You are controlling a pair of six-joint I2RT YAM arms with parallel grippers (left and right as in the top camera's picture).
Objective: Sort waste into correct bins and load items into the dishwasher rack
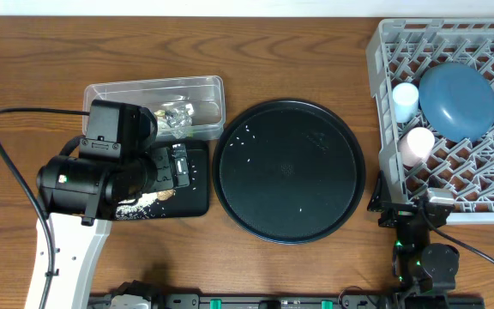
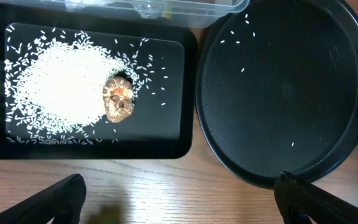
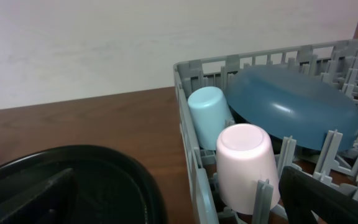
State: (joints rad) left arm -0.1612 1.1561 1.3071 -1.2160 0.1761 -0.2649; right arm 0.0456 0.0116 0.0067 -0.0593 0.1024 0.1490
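White rice grains point(image 2: 61, 84) and a small brown food lump point(image 2: 119, 101) lie in the shallow black rectangular tray point(image 2: 173, 134). The clear tub point(image 1: 127, 93) behind it holds crumpled silver-white wrappers point(image 1: 177, 116). My left gripper point(image 2: 182, 202) hangs open over the tray, holding nothing. In the grey dishwasher rack point(image 1: 384, 51) lean a dark blue bowl point(image 1: 457, 99), a light blue cup point(image 3: 209, 115) and a pinkish-white cup point(image 3: 247, 165), both cups upside down. My right gripper point(image 3: 179, 202) is open and empty at the rack's near left corner.
A large round black tray point(image 1: 288, 170) with a few stray rice grains sits between the bins and the rack. The left arm point(image 1: 84, 180) covers the left part of the black rectangular tray in the overhead view. The table's front edge is close behind both arms.
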